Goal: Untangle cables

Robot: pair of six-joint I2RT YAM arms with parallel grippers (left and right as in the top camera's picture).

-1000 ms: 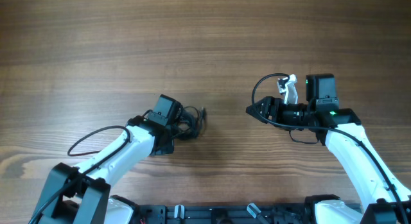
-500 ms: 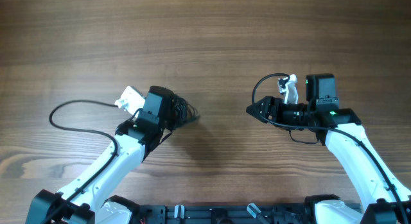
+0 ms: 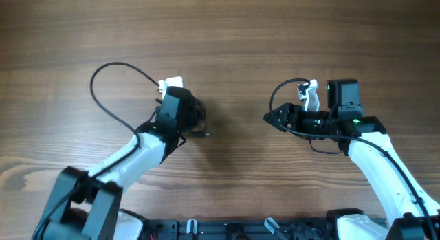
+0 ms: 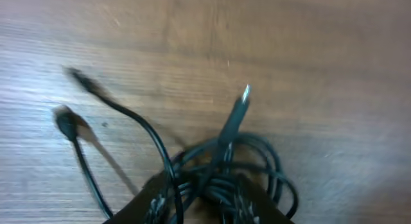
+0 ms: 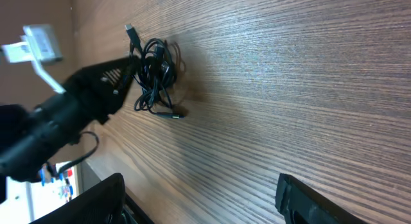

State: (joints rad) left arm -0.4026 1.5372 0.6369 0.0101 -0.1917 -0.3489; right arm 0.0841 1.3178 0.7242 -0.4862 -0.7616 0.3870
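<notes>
- Desk (image 3: 289,34) wood stretched open between the two claws and across the whole far half, leaving wide room on every side of the cables (image 3: 198,119).
- Left claw (image 3: 190,117) reached forward from the near left with its tips at the bunch. Strands sat between its fingers, but I could not tell whether it pinched them or stood slack.
- Right claw (image 3: 269,117) was held well apart to the right, pointing at the bunch, jaws wide and empty.
- Cables lay as one small dark knot on the desk, with three plug ends trailing loose.
- Arm cord (image 3: 103,78), thicker, looped out beyond the left arm.
</notes>
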